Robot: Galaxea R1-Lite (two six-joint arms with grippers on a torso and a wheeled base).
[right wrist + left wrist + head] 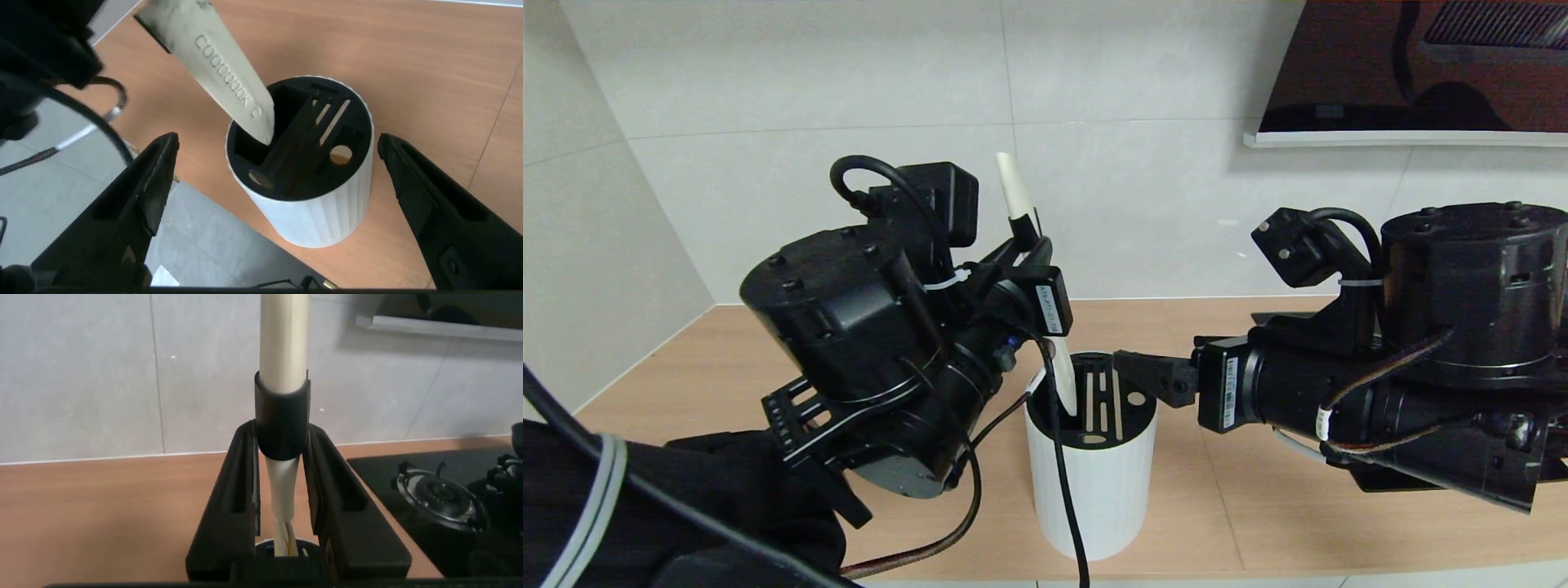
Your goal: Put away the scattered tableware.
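1. Head view.
   - White ribbed cylindrical holder with black slotted top (1094,482) upright on the wooden countertop (1258,506).
   - Left gripper (1027,245) directly above the holder's rim, jaws clamped on the cream-handled knife with pale blade (1015,192).
   - Knife's long axis near vertical, slightly tilted, handle up. Blade reaches down to the holder's top on the left arm's side.
   - Right gripper (1152,374) level with the holder's top and just beside it. Cannot tell its jaw state from here.

2. Left wrist view.
   - Jaws closed on either side of the knife, just under its black collar.
   - Handle rises above the jaws. Blade hangs down between them toward the dark holder top below.

3. Right wrist view.
   - Right jaws spread wide and empty, one finger on each side of the holder, neither touching it.
   - Blade tip entered into the large opening at the edge of the holder's top, beside the narrow slots and round hole.
   - Blade leans at an angle rather than dead plumb.

4. Judgement.
   - Left arm is the working arm.
   - Coming move turns on a straight lowering along the knife's axis into that opening.
   - The lean risks the blade catching the rim.
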